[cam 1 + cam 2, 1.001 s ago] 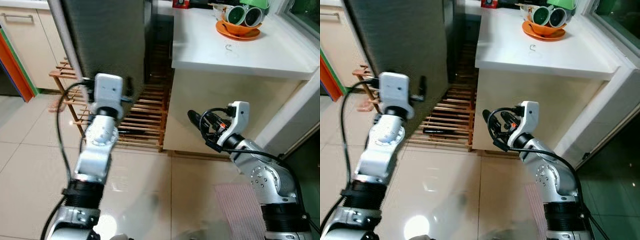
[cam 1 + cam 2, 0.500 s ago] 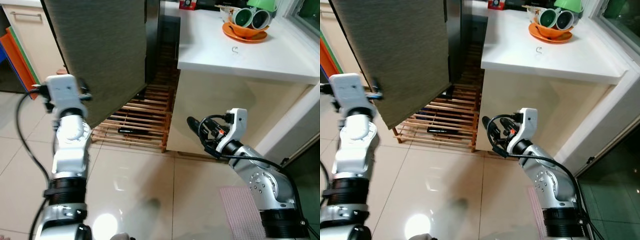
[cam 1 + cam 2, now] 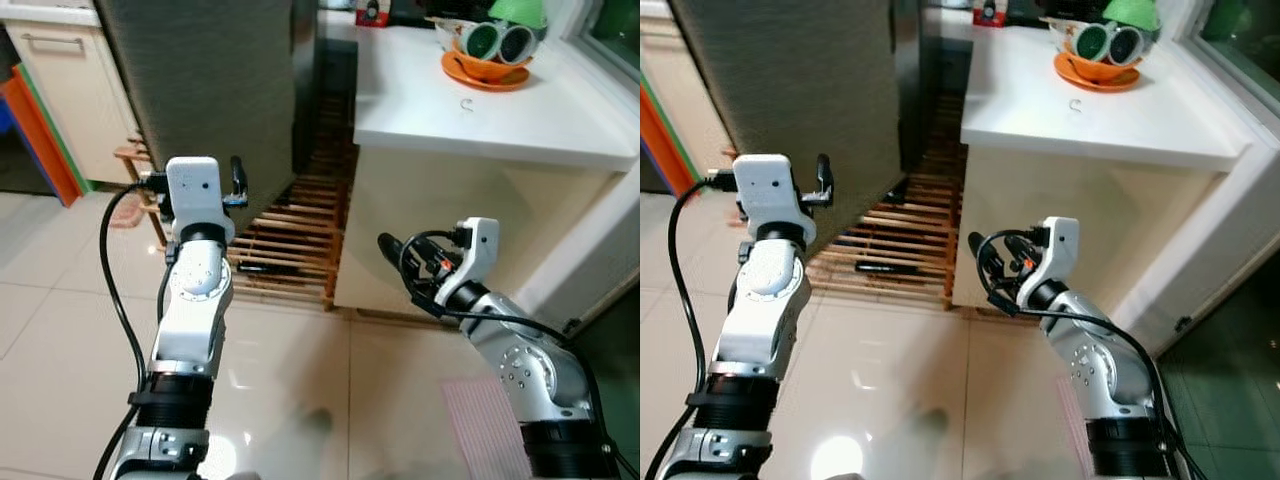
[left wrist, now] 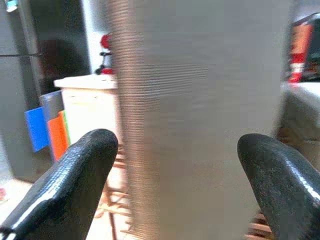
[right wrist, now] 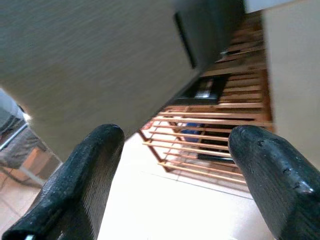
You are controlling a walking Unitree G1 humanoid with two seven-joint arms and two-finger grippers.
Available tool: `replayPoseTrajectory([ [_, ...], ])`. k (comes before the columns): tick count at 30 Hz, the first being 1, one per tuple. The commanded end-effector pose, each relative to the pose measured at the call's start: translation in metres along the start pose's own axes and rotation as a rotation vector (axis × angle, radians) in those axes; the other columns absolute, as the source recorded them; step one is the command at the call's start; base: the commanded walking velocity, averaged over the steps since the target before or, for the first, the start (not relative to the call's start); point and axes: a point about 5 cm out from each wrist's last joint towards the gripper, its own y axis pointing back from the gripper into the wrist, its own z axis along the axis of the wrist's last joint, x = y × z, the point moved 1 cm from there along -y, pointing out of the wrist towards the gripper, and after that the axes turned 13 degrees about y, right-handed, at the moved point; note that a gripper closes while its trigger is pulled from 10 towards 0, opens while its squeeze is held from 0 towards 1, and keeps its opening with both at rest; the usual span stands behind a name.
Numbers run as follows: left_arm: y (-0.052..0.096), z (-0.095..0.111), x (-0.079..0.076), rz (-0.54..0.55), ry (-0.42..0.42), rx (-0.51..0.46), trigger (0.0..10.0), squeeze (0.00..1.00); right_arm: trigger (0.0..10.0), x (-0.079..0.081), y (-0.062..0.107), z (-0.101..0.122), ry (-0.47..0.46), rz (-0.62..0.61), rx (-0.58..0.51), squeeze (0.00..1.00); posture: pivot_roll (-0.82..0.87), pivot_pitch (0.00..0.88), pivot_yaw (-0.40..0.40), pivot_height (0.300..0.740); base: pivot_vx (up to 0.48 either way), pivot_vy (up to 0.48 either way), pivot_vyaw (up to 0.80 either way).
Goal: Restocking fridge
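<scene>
A kitchen with a shiny beige tile floor point(image 3: 60, 310) and a white worktop point(image 3: 500, 110) on the robot's right. The left hand point(image 4: 175, 165) is raised in front of the grey fridge door point(image 3: 210, 90); its two black fingers point(image 4: 75, 175) are spread wide apart and hold nothing, with the edge of the door just between them in the left wrist view. The right hand point(image 5: 170, 170) is low, beside the cream side of the worktop cabinet point(image 3: 440, 220), pointing toward the fridge; its fingers point(image 5: 85, 170) are also apart and empty. Behind the fridge door, on the floor, stands a wooden slat rack point(image 3: 290, 240) with a dark object lying on it. On the worktop, far from both hands, there is an orange plate point(image 3: 485, 72) with green cups point(image 3: 500, 38).
</scene>
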Motion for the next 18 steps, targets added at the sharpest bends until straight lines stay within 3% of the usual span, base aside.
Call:
replayPoseTrajectory([
  [1,-0.003,0.003,0.002,0.016,-0.001,-0.011,10.0,0.0,10.0,-0.002,0.002,0.003,0.025,-0.009,-0.013,0.24,-0.03,0.0,-0.032,0.74,0.326,0.349,0.0],
  [4,-0.006,0.002,0.005,0.017,-0.008,-0.001,10.0,0.0,10.0,-0.002,0.003,0.003,0.031,-0.006,-0.013,0.24,-0.04,0.0,-0.032,0.74,0.371,0.3,0.0],
  [15,-0.009,-0.005,0.01,0.036,0.012,0.038,10.0,0.0,10.0,0.0,0.006,0.0,0.035,-0.002,-0.006,0.24,-0.04,0.0,-0.03,0.74,0.44,0.0,0.0],
  [18,-0.01,-0.007,0.019,0.083,0.016,0.045,10.0,0.0,10.0,0.0,0.007,0.0,0.034,0.002,-0.004,0.25,-0.04,0.0,-0.034,0.74,0.446,0.0,0.0],
])
